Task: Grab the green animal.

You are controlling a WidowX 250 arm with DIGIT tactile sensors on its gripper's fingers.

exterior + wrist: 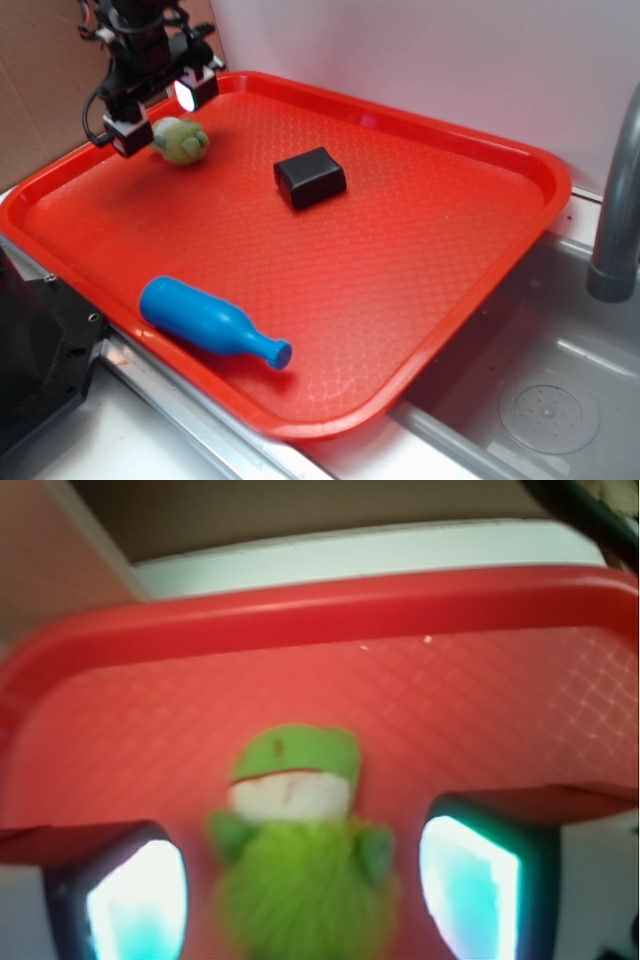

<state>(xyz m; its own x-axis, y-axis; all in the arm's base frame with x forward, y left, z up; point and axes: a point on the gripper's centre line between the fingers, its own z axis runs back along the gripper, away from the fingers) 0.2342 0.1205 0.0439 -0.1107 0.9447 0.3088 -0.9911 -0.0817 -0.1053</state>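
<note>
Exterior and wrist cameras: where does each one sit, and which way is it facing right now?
Exterior: off the tray's front, high, looking down across the red tray at the gripper, green animal, black block and blue bottle.
Wrist: on the arm, looking down between both fingers toward the tray's rim.
Shared: green animal, tray, gripper.

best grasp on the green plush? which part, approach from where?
Take the green plush across its fuzzy round body, coming from above. In the wrist view the body already lies between the open tool fingers; the head is narrower.
</note>
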